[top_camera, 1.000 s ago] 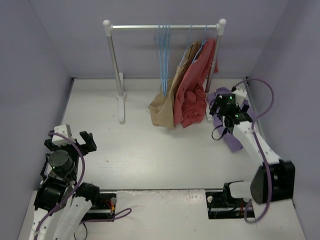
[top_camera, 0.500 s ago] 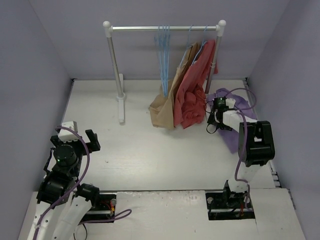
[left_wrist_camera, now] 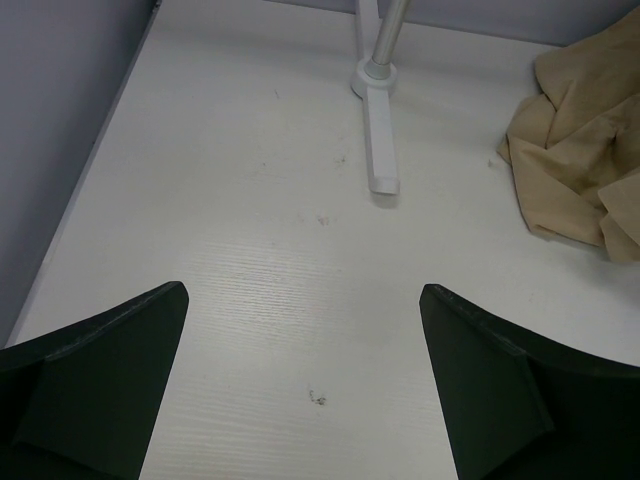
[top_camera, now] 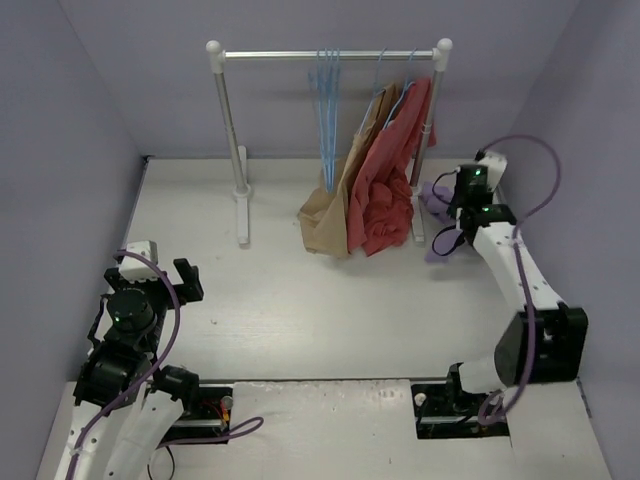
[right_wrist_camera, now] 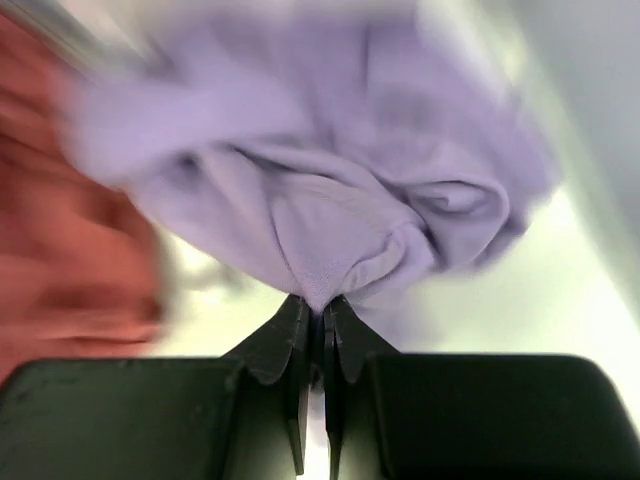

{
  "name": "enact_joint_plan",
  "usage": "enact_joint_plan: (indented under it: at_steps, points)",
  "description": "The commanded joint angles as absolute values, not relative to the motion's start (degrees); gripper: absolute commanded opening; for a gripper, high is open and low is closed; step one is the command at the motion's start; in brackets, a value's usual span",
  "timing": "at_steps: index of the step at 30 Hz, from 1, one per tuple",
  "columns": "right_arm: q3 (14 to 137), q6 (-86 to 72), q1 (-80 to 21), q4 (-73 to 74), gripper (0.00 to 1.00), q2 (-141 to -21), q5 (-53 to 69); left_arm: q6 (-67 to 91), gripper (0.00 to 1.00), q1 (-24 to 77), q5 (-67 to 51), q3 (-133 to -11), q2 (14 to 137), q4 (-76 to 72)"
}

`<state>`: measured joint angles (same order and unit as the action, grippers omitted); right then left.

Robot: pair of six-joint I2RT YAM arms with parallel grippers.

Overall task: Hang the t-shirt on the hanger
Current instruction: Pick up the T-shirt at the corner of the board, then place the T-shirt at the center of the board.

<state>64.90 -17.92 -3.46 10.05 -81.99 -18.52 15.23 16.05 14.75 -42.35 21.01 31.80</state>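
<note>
**Tabletop** [top_camera: 300, 300]: white, with a faint wood grain. Resting on it:
- The clothes rack's left foot [top_camera: 243, 215], a short white bar under its upright post.
- The lower folds of a tan-brown garment [top_camera: 322, 225], crumpled on the surface.
- Just beside it, a brick-red garment [top_camera: 378, 215] (its hem reaches about the same level).
- The lavender t-shirt [right_wrist_camera: 330, 190], held in the right gripper at the far right; whether it touches the surface is unclear.
- A few small dark specks [left_wrist_camera: 318, 398] on the near part.
</note>
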Motion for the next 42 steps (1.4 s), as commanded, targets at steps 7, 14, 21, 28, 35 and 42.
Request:
enact_joint_plan:
  at_steps: [7,14,21,28,35,42]
  points:
    - [87.3,-6.1,-5.6,15.2,0.0,-61.5,4.4,14.4,0.97,15.5,12.4,-43.5,22.0,26.9]
    - [92.4,-8.6,-5.8,16.8,0.0,-62.2,30.1,14.4,0.97,15.5,11.5,-43.6,21.9,26.8]
    - [99.6,-12.1,-16.1,16.8,0.0,-69.6,31.4,13.9,0.97,15.5,6.7,-43.6,21.6,25.1]
    - [118.0,-15.1,-30.5,16.7,0.0,-83.4,26.6,14.0,0.97,15.6,1.0,-47.1,22.0,24.8]
    - [146.6,-20.1,-34.2,15.9,0.0,-98.2,27.3,13.6,0.97,15.6,-2.1,-57.8,26.3,27.6]
    - [123.8,-18.1,-34.2,9.8,0.0,-85.1,18.9,15.3,0.97,15.6,-5.9,-59.1,27.1,28.9]
